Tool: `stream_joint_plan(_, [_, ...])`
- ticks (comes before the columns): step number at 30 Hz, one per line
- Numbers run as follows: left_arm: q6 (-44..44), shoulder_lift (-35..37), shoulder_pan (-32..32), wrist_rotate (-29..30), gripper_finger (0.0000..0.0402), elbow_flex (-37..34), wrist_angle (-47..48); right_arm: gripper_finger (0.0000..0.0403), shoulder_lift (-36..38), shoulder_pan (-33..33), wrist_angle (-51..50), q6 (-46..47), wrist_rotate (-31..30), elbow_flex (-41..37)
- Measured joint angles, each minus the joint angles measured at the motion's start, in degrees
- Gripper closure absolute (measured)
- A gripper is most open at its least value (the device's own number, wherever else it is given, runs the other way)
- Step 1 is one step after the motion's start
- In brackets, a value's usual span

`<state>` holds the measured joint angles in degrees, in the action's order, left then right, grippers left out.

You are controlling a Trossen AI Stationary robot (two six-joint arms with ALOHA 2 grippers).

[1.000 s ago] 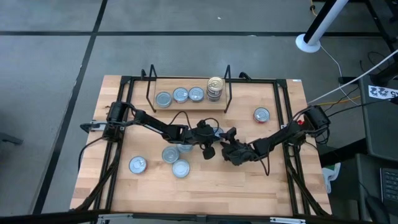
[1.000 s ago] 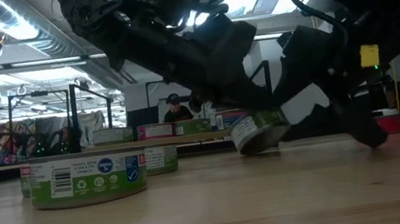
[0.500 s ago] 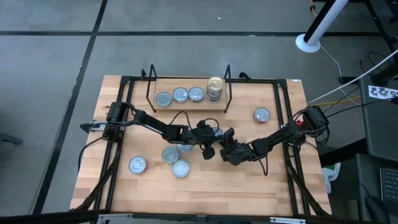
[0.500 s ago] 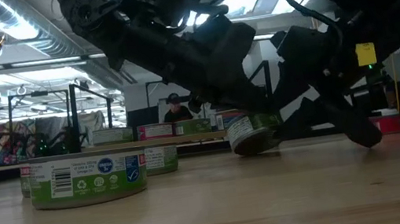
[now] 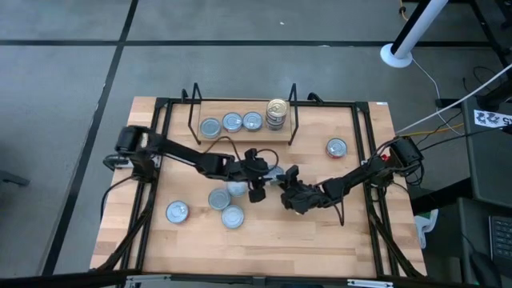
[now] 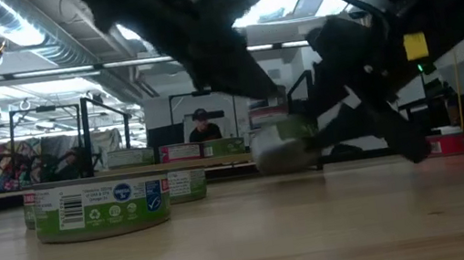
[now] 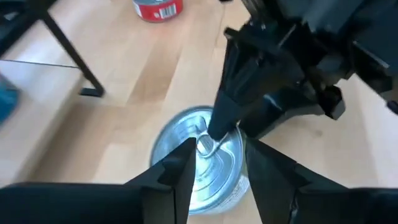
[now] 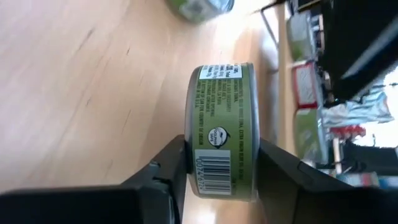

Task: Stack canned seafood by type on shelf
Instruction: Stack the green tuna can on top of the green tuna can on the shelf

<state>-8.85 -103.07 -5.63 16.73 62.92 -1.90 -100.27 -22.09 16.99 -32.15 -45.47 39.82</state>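
Centre of the high view: the two grippers meet over one green-labelled can (image 8: 222, 134). The right gripper (image 5: 290, 189) grasps it, a finger on each flat face, label and barcode showing between them in the right wrist view. The can is tipped on edge, clear of the wooden table (image 5: 352, 232), blurred at mid-frame in the low view.

The left gripper (image 5: 258, 178) sits just left of it. Its fingers (image 7: 171, 177) stand apart, flanking the silver lid without pressing on it; released, by the look of the left wrist view.

The shelf (image 5: 240, 136) lies at upper centre of the high view, three silver-lidded cans (image 5: 231, 122) flat in a row on its base, a short stack topped by a gold lid (image 5: 277, 108) at its right end.

Loose cans: a red one (image 5: 337, 148) right of the shelf, four silver-lidded ones (image 5: 178, 212) at lower left of the table.
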Motion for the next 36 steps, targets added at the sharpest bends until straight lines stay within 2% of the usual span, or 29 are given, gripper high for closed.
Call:
stream_joint_plan(7, [0.0, 10.0, 0.1, 0.5, 0.0273, 0.0, 8.8, 0.0262, 0.0, 2.1, 0.2, -7.1, 0.6, 5.5])
stream_joint_plan(12, [0.0, 16.1, 0.1, 1.3, 0.0284, 0.0, 13.1, 0.0261, 0.0, 7.3, 0.0, -10.1, 0.9, 9.5])
stream_joint_plan(17, [0.9, 20.5, 0.1, 5.7, 0.0297, 0.0, 16.6, 0.026, 0.1, 13.5, 0.1, -10.4, 3.1, 13.7])
stream_joint_plan(21, [2.1, 22.4, 0.2, 8.4, 0.0307, 0.0, 18.1, 0.0259, 0.1, 18.3, 0.0, -10.4, 9.0, 16.4])
stream_joint_plan(28, [3.4, 22.2, 0.8, 8.5, 0.0322, 0.0, 18.1, 0.0259, 0.1, 25.5, 2.9, -12.6, 17.3, 17.9])
stream_joint_plan(36, [3.5, 22.1, 0.9, 8.5, 0.0332, 0.0, 18.1, 0.0259, -0.7, 29.8, 4.7, -14.7, 20.7, 17.9])
